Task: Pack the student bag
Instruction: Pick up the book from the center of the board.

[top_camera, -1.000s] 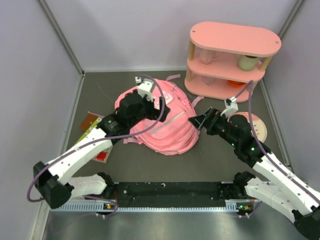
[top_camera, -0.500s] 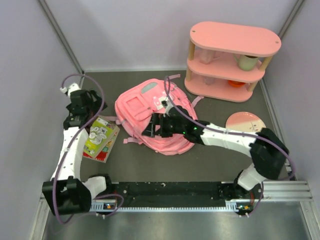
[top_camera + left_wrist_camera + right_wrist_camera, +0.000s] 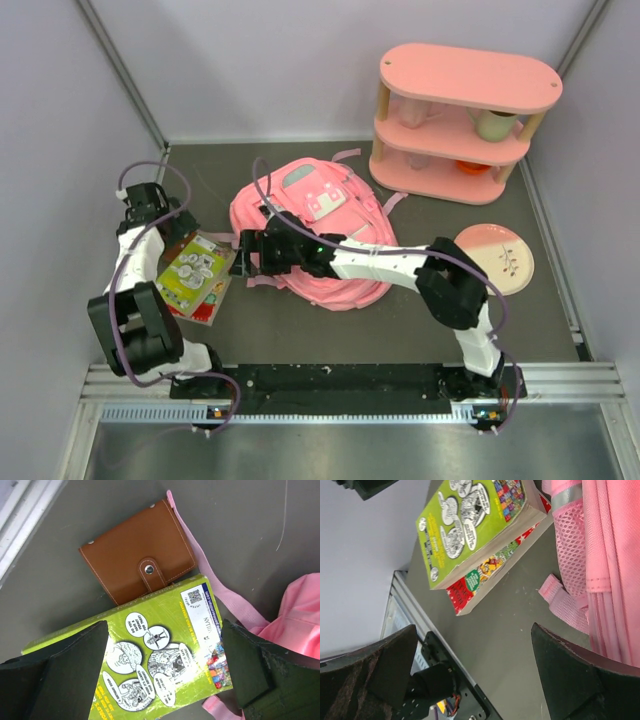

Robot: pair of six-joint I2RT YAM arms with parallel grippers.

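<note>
Both jaws apart, empty; right jaws swung over the student bag [image 3: 362, 226] toward the comic book [image 3: 150, 645] beneath left jaws. Pickup looks next.

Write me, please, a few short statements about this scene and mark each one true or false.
1. The green book lies on top of the red book. True.
2. The left gripper is shut on a wallet. False: it is open above the green book and holds nothing.
3. The plate sits on the shelf. False: it lies on the table, right of the bag.
4. Both books lie outside the bag. True.
5. The right gripper is open. True.
</note>
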